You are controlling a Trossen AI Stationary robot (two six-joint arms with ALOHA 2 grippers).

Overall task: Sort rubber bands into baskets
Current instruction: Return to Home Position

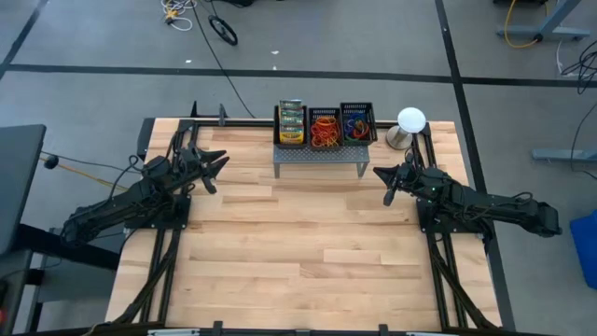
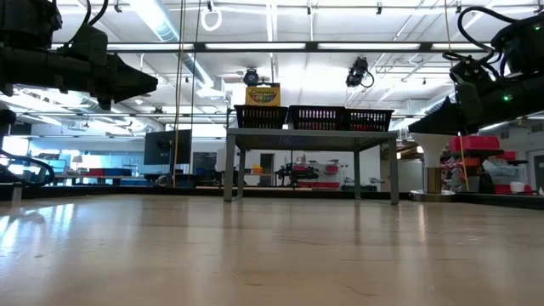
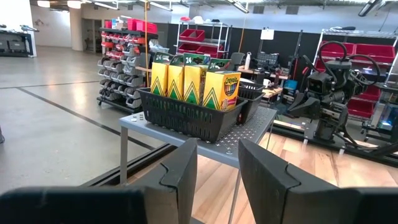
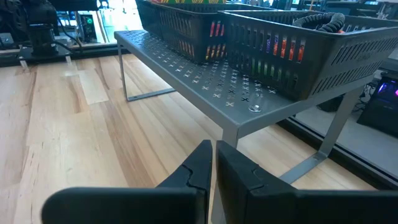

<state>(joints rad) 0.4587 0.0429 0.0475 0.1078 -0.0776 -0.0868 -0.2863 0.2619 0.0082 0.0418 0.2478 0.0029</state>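
1. The left tool (image 1: 216,170) hangs above the table (image 1: 298,261) near its own side edge. Its two dark, angular fingers (image 3: 180,177) stand apart with a clear gap and hold nothing.
2. The right tool (image 1: 382,184) hangs above the opposite side. Its fingers (image 4: 239,171) are drawn together to a thin slit, with nothing between them.
3. Beyond and between the two tools is a grey perforated metal stand (image 1: 317,155) on thin legs. It carries three black mesh baskets (image 1: 340,112) set side by side.
4. The rubber bands lie in two baskets. An orange and red tangle (image 1: 325,133) fills the middle one. Mixed blue, green and red loops fill the one nearest the right tool, with a black coiled band (image 4: 318,22) on top.
5. The basket nearest the left tool holds upright yellow-green crayon boxes (image 1: 292,126).
6. The row runs across from one tool's side to the other.
7. The table is smooth, glossy pale wood planking. It lies bare between the tools, and from each tool up to the stand.
8. A white round-topped object (image 1: 410,119) stands just beside the stand, beyond the right tool.
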